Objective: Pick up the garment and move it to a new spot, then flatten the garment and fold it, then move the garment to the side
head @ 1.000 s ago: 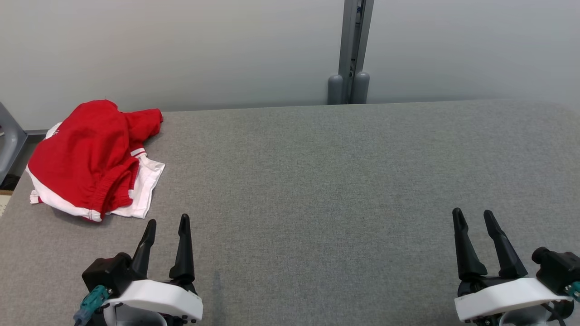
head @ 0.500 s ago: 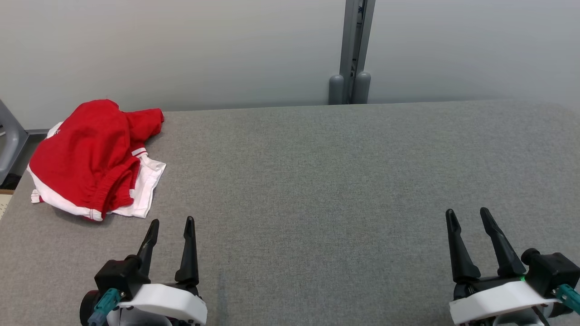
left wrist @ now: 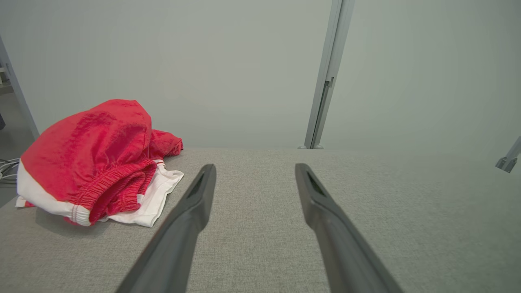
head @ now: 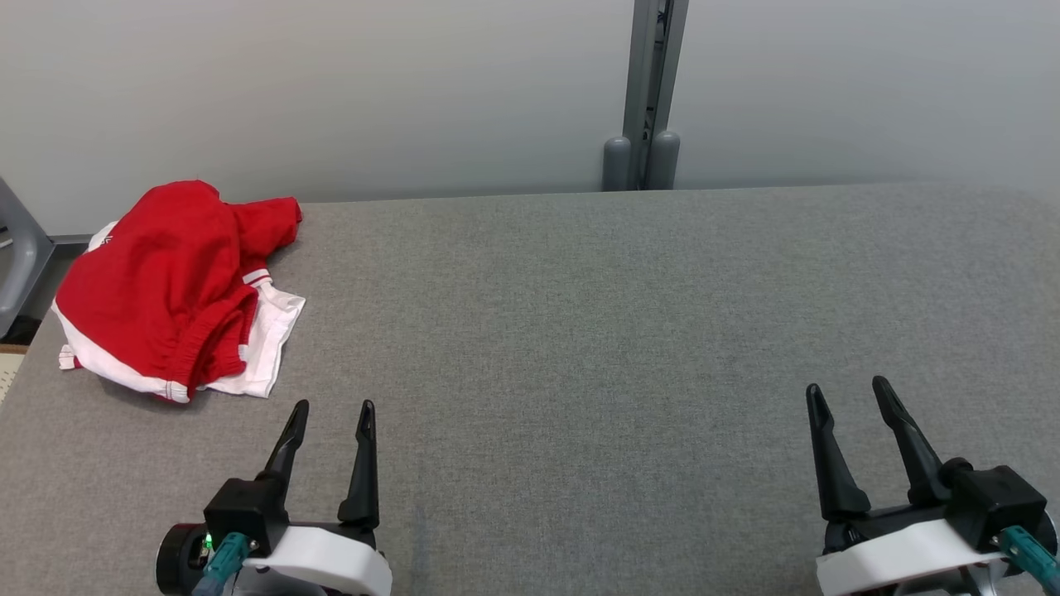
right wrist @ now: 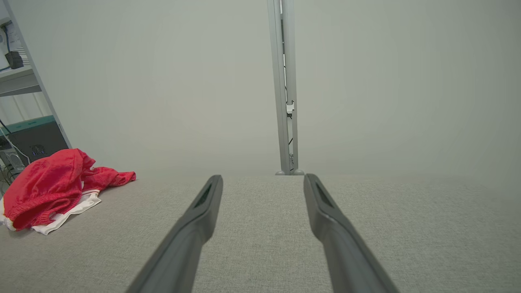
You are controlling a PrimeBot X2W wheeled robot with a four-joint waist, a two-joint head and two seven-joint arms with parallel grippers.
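A crumpled red garment (head: pixel 161 281) with white trim lies bunched at the far left of the grey table (head: pixel 580 331), near its back corner. It also shows in the left wrist view as the garment (left wrist: pixel 89 158) and far left in the right wrist view as the garment (right wrist: pixel 49 185). My left gripper (head: pixel 333 407) stands open near the front edge, a short way to the garment's front right, with nothing between its fingers. My right gripper (head: pixel 845 389) is open and empty at the front right, far from the garment.
A grey post (head: pixel 648 91) rises behind the table's back edge against a pale wall. A grey chair part (head: pixel 16 257) stands off the table's left edge. Shelving with dark equipment (right wrist: pixel 24 134) is beyond the left side.
My left gripper has shifted right and slightly back toward me. My right gripper has moved a little left. The garment lies as before; the head view has drifted slightly.
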